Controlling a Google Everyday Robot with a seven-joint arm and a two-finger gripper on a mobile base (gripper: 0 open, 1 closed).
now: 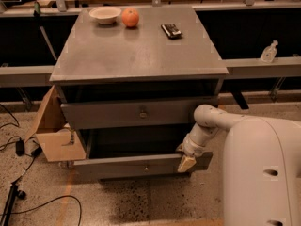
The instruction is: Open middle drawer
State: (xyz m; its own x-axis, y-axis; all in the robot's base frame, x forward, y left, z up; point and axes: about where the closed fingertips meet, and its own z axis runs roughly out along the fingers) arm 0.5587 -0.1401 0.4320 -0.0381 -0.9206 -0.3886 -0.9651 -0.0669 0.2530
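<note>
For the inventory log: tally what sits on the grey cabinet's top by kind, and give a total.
Bowl: 1
Round orange fruit: 1
Small dark flat object: 1
Total: 3
The gripper is not counted; it is down at the right end of the pulled-out middle drawer front.

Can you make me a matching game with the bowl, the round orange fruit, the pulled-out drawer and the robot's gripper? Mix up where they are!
Things:
1. bowl
2. orange fruit
3. middle drawer
4. gripper

Places or states:
A. at the right end of the middle drawer's front
B. pulled out, below the upper drawer
C. back left of the cabinet top
D. just right of the bowl

Pairs: 1-C, 2-D, 3-B, 4-A
</note>
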